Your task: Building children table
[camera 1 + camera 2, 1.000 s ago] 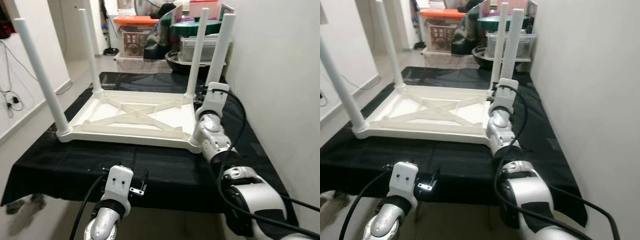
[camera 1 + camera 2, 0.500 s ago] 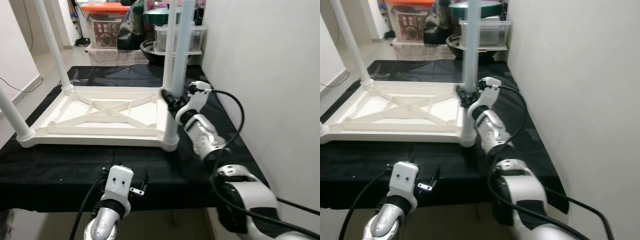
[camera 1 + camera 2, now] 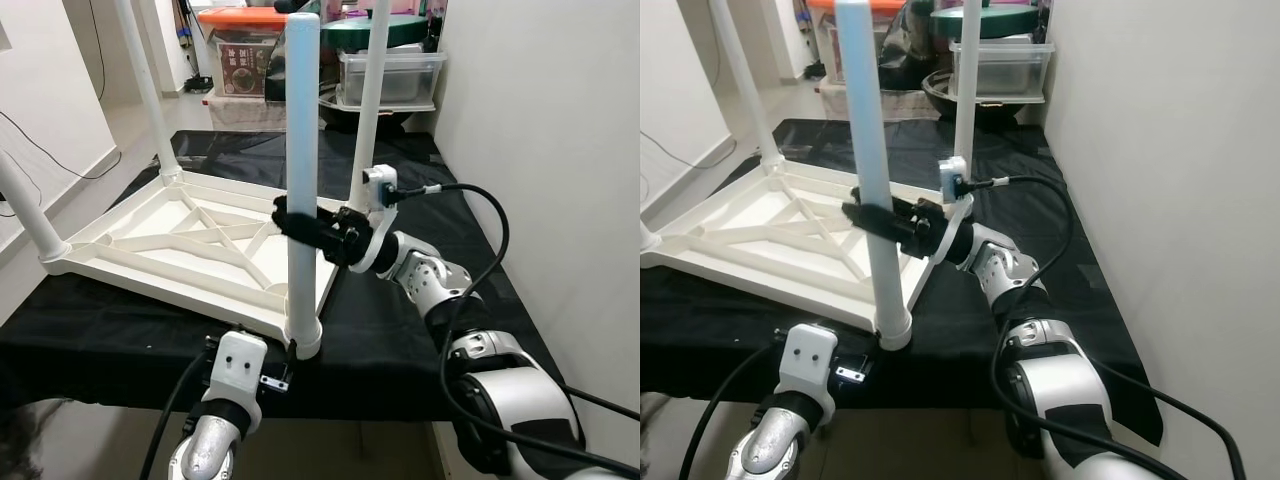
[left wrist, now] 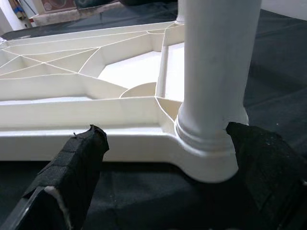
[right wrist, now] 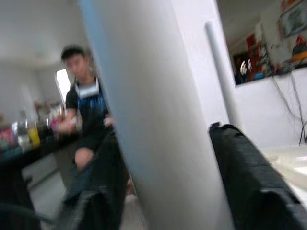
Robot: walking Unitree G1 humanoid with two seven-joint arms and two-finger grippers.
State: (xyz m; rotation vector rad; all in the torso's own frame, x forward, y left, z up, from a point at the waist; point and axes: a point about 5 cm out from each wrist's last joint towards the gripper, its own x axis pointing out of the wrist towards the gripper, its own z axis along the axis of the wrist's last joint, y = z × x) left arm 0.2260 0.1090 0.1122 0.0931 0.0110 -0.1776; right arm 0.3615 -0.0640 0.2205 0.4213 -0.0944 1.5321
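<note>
Since a second ago your right gripper (image 3: 296, 222) has gone from a little lower on the near leg (image 3: 302, 150) to mid-height, and the table has swung, so that leg now stands in the centre of the frame instead of at the right edge. Much of that shift is the table turning, not the camera.

Your children table (image 3: 190, 250) lies upside down on the black-covered surface (image 3: 400, 330), its four white legs pointing up and its near corner close to the front edge. Your right jaws are clenched round the near leg, one black finger on each side of the tube, as the right wrist view confirms; a person (image 5: 86, 115) stands blurred in its background.

Your left gripper (image 3: 275, 380) sits low at the bottom centre of the frame, just in front of that leg's socket (image 4: 208, 153), with the jaws released and spread to either side of it.

To seat the leg well, I'd judge you should keep it plumb and press straight down along its axis. Brace the corner with the left gripper so the frame doesn't tip or creep off the edge.
</note>
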